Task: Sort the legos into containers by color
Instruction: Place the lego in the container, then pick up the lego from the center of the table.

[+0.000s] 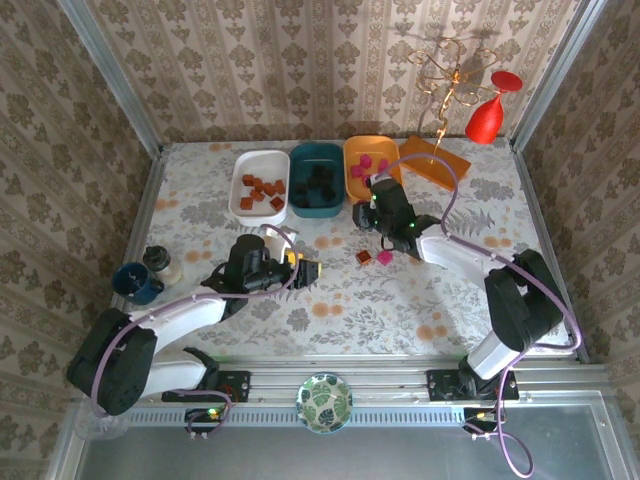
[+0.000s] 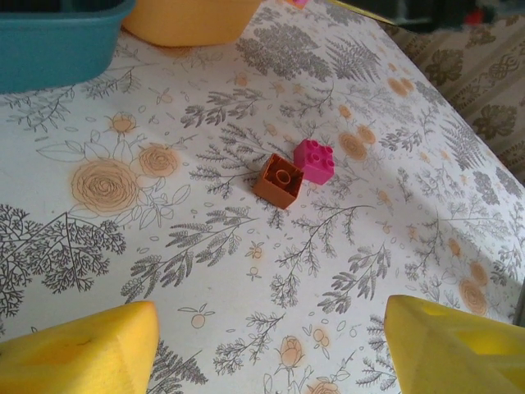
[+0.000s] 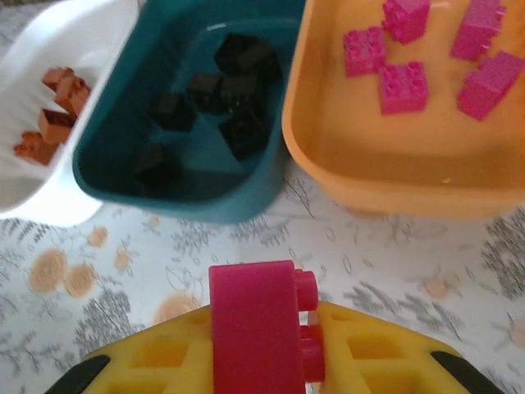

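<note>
one magenta brick (image 3: pixel 250 320) sits pinched between the jaws of the right gripper (image 3: pixel 267 365), its studs turned sideways, well above the table (image 3: pixel 394 271). the biggest risk, as i judge it, is a drop in the wrong place. the orange tub (image 3: pixel 394 189) lies ahead of those jaws and off to their right, while the teal tub (image 3: pixel 180 197) stands straight ahead of them. the two rims are close beside each other, so a release made too early or too far left would put pink among black, or on the table short of both. a lesser risk is the near wall of the orange tub: a carry that dips too low could knock the brick against it and shove the tub. smaller again, the grip covers only part of the brick, so it may twist loose.

the left gripper (image 2: pixel 271 349) has its jaws spread and empty. ahead of them a brown brick (image 2: pixel 279 180) and a loose magenta brick (image 2: pixel 315 160) lie close together on the table, so closing on one may nudge the other.

by fill, the teal tub holds about seven black bricks (image 3: pixel 238 90). the white tub (image 3: pixel 98 25), ahead and far left of the right jaws, holds about six brown bricks (image 1: pixel 262 188). the orange tub holds five magenta bricks (image 3: pixel 402 86).
</note>
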Action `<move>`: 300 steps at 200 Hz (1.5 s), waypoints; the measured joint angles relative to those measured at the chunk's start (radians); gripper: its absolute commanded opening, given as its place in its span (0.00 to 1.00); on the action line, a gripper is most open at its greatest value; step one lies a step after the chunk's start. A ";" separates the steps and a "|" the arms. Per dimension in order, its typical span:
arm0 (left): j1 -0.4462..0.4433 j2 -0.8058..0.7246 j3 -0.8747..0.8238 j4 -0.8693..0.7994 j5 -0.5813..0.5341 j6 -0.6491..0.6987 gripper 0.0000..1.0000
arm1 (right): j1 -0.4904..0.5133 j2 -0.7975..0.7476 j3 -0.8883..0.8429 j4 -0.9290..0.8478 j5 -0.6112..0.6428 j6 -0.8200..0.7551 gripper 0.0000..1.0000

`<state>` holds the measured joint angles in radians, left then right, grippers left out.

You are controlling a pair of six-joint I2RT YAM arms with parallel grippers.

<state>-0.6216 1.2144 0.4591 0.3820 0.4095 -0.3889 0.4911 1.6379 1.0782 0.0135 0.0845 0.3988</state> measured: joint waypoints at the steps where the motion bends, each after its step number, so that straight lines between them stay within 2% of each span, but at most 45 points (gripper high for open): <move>1: 0.000 -0.001 0.000 0.000 0.000 0.000 0.74 | -0.002 0.003 0.003 0.000 -0.002 0.000 0.29; 68: -0.001 -0.062 0.000 -0.029 -0.019 -0.001 0.74 | -0.119 0.328 0.349 -0.005 -0.048 -0.002 0.29; 109: -0.007 -0.080 0.000 -0.044 -0.018 -0.020 0.74 | -0.164 0.517 0.572 -0.081 0.005 -0.015 0.31; 144: -0.027 -0.080 0.001 -0.046 -0.017 -0.030 0.74 | -0.166 0.616 0.737 -0.178 0.094 -0.085 0.42; 171: -0.040 -0.077 0.011 -0.046 -0.017 -0.030 0.74 | -0.163 0.613 0.757 -0.214 0.148 -0.137 0.51; 204: -0.048 -0.048 0.029 -0.038 -0.017 -0.030 0.74 | -0.145 0.497 0.603 -0.217 0.180 -0.183 0.60; 266: -0.067 0.096 0.101 -0.033 0.008 -0.023 0.74 | -0.032 -0.016 0.041 -0.177 0.167 -0.171 0.72; 300: -0.083 0.161 0.133 0.004 0.062 0.018 0.75 | 0.009 -0.182 -0.170 -0.215 0.163 -0.136 0.74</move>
<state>-0.7044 1.3754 0.5922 0.3862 0.4717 -0.3710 0.4999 1.4555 0.9085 -0.2016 0.2478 0.2630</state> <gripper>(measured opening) 0.749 0.737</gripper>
